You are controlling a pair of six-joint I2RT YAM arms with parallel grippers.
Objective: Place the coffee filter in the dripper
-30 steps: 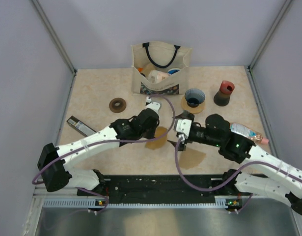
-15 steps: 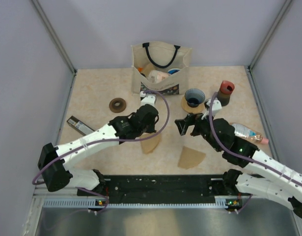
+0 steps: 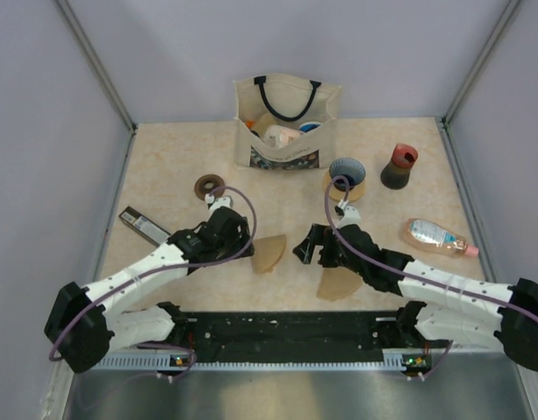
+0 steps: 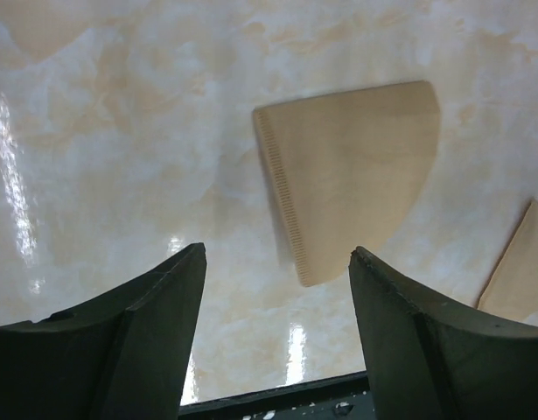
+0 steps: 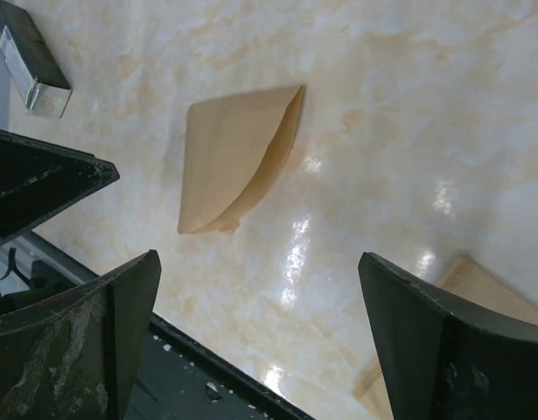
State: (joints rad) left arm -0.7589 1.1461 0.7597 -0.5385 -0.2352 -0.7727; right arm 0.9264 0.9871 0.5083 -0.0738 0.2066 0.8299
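The coffee filter [image 3: 270, 252], a tan paper wedge, lies on the table between my two grippers, apart from both. In the left wrist view it lies flat [image 4: 347, 171] just beyond my open left gripper [image 4: 277, 255]. In the right wrist view its mouth gapes slightly [image 5: 238, 157] ahead of my open right gripper [image 5: 258, 258]. From above, the left gripper [image 3: 248, 248] is to its left and the right gripper [image 3: 296, 251] to its right. The blue dripper [image 3: 345, 175] on its tan ring stands farther back, with nothing in it.
A second filter [image 3: 338, 284] lies near the front, below the right gripper. A canvas bag [image 3: 286, 122] stands at the back, a dark grinder [image 3: 398, 166] to the dripper's right. A brown ring [image 3: 209, 185], a black bar [image 3: 144, 224] and a bottle [image 3: 439, 236] lie around.
My left gripper opened, let the filter drop onto the table and drew back to the left. My right gripper swung from near the dripper down toward the filter.
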